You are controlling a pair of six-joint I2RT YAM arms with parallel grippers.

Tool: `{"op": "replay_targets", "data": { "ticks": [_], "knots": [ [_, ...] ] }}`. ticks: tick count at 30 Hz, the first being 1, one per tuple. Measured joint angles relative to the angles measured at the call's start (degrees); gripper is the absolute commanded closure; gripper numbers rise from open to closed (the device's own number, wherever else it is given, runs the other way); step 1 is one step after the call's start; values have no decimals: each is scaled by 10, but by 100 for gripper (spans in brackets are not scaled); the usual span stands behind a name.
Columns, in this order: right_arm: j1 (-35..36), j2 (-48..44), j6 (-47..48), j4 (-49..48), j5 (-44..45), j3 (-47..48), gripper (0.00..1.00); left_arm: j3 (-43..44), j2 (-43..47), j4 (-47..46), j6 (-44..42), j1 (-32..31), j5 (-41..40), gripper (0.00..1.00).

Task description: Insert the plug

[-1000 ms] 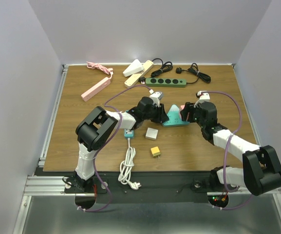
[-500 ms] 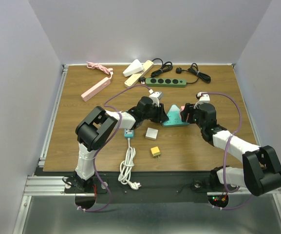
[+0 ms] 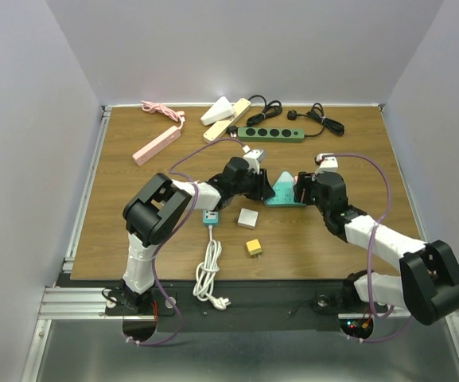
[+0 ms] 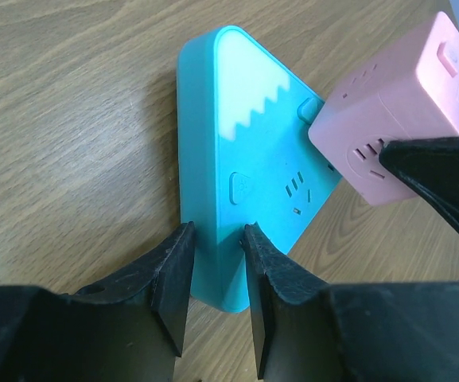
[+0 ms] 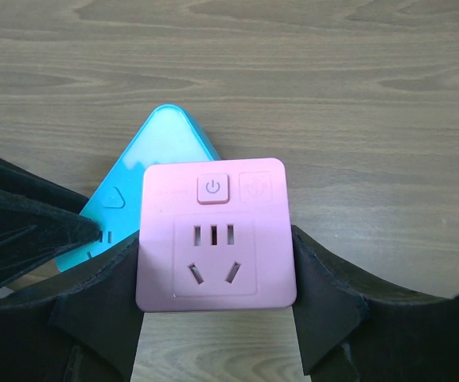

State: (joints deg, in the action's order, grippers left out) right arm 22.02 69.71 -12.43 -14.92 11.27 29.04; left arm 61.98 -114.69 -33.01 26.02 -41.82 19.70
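A teal triangular socket block (image 4: 245, 143) stands upright on the wooden table, and my left gripper (image 4: 213, 239) is shut on its near corner edge. A pink cube plug adapter (image 5: 215, 239) hangs just above the block's right side with my right gripper (image 5: 215, 243) shut on its two sides. The cube's socket face and power button face the right wrist camera; its prongs are hidden. In the left wrist view the pink cube (image 4: 396, 119) sits tilted against the block's far corner. From above, both grippers meet at the teal block (image 3: 283, 192).
A green power strip (image 3: 271, 134), a pink strip (image 3: 156, 146) and two cream strips (image 3: 223, 111) lie at the back. A grey cube (image 3: 248, 219), a yellow cube (image 3: 254, 247) and a small teal adapter (image 3: 210, 216) with a coiled white cable (image 3: 208, 274) lie nearer.
My right gripper has shifted slightly left and nearer with the pink cube, closing in on the teal block. The left arm has stayed put.
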Motion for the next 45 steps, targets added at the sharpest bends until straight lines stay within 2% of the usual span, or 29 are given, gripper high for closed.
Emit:
{"op": "replay_targets", "data": {
  "ticks": [9, 19, 28, 45],
  "knots": [
    [36, -15, -37, 38, 66, 0, 100, 0, 0, 2, 0, 4, 11, 59],
    [96, 10, -103, 38, 163, 7, 100, 0, 0, 6, 0, 12, 29, 60],
    [130, 12, -138, 42, 214, 4, 100, 0, 0, 8, -4, 24, 44, 60],
    [198, 49, -202, 33, 299, 9, 100, 63, 0, 67, -39, 57, 58, 62]
  ]
}}
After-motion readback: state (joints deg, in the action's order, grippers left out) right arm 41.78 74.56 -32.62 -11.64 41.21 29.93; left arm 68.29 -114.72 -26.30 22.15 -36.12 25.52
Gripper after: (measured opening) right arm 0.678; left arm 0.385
